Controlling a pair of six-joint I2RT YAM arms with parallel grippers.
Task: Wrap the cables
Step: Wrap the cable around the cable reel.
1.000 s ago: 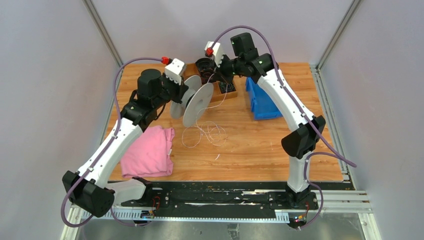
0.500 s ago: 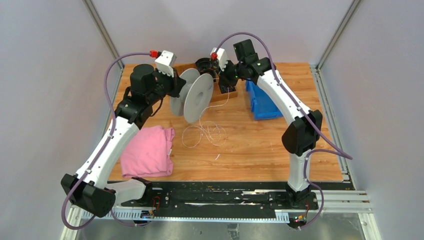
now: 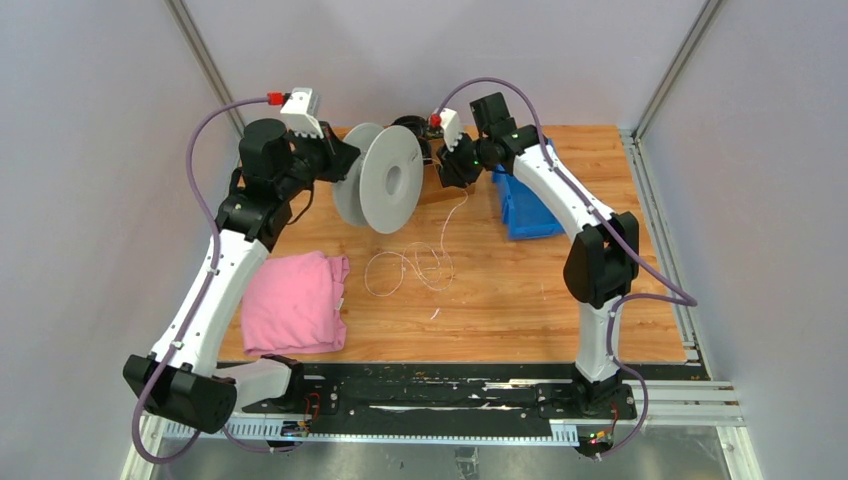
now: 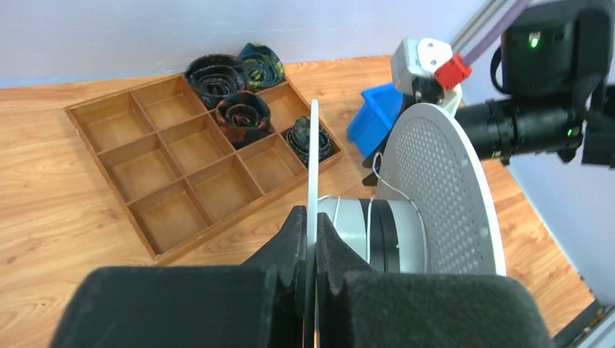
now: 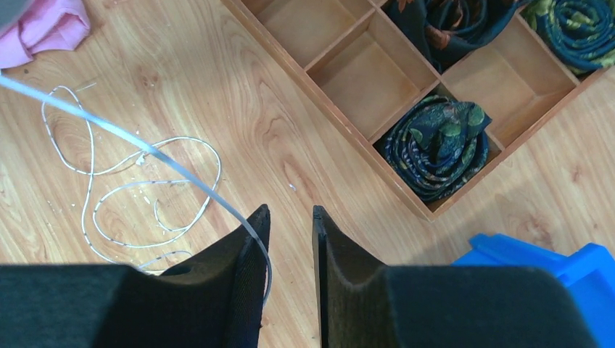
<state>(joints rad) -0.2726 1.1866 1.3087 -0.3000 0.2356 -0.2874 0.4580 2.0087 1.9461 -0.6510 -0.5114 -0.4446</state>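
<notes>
From above: one round grey plastic spool point(image 3: 385, 185) is held up by the left fingers point(image 3: 336, 160). One thin white-grey cable point(image 3: 410, 268) lies looped on the wooden counter point(image 3: 500, 300), a strand rising toward the right fingers point(image 3: 447, 172), which are too small to read here. There is also one folded pink cloth point(image 3: 295, 303) and one blue plastic bin point(image 3: 525, 210). Left wrist: the left fingers point(image 4: 294, 243) are clamped on the spool's thin flange, with a few cable turns on its hub. One twelve-compartment wooden tray point(image 4: 170, 217) holds four dark rolled fabric bundles point(image 4: 239, 114). Right wrist: the right fingers point(image 5: 250, 243) stand slightly apart, and the cable lies along one, unpinched. Three bundles show, two cut off.
</notes>
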